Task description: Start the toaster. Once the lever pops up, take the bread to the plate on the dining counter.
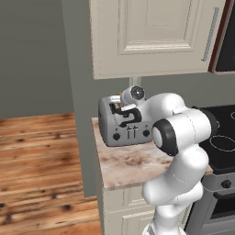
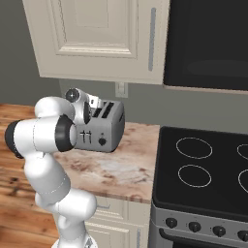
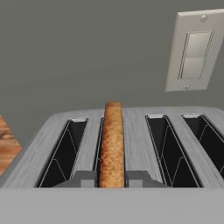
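Gripper [image 3: 112, 179] over the toaster [image 1: 126, 126] at the left end of the counter, fingers pinching the near edge of the bread [image 3: 112, 144] standing in the second slot from left: light, stiff, crumbly; grip the crust gently.

silver toaster [image 2: 104, 128] sits on marble counter [image 2: 121, 169] near the back wall, dark slots up, two black knobs and two slim levers on its front; white arm [image 2: 48, 140] bends in from the left, wrist over the toaster's left end; black cooktop [image 2: 203, 169] just right of counter, cream cabinet [image 2: 97, 36] overhead, wall outlet [image 2: 121, 89] behind toaster
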### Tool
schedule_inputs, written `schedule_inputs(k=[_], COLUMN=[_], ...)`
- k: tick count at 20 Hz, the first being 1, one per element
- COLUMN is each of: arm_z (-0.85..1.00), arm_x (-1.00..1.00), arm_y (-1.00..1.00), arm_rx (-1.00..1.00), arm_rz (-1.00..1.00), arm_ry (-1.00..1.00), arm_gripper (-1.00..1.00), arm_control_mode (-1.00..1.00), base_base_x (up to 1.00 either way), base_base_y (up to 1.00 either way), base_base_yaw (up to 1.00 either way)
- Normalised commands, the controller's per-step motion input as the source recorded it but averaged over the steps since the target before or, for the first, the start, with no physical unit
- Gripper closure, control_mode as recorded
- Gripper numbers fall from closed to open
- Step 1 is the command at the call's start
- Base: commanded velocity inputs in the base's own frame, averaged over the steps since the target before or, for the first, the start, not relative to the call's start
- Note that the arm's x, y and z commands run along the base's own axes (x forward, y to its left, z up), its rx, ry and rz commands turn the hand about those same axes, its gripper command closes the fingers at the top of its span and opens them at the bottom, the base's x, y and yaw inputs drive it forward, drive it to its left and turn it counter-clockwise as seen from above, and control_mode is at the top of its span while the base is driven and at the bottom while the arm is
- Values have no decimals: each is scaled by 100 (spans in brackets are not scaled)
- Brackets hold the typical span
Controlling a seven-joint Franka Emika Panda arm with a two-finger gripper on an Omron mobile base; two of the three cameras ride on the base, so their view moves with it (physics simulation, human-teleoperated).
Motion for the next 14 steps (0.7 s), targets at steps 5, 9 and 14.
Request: schedule_inputs(k=[5, 9, 14], arm_z=[2, 15, 28], arm_x=[0, 0, -2], arm_y=[0, 0, 0], arm_rx=[0, 0, 0], arm_rz=[0, 0, 2], arm_ry=[0, 0, 0], arm_gripper=[100, 100, 100], arm_control_mode=[-100, -100, -100], base_base_x=[0, 0, 0], base_base_y=[0, 0, 0], base_base_yaw=[0, 0, 0])
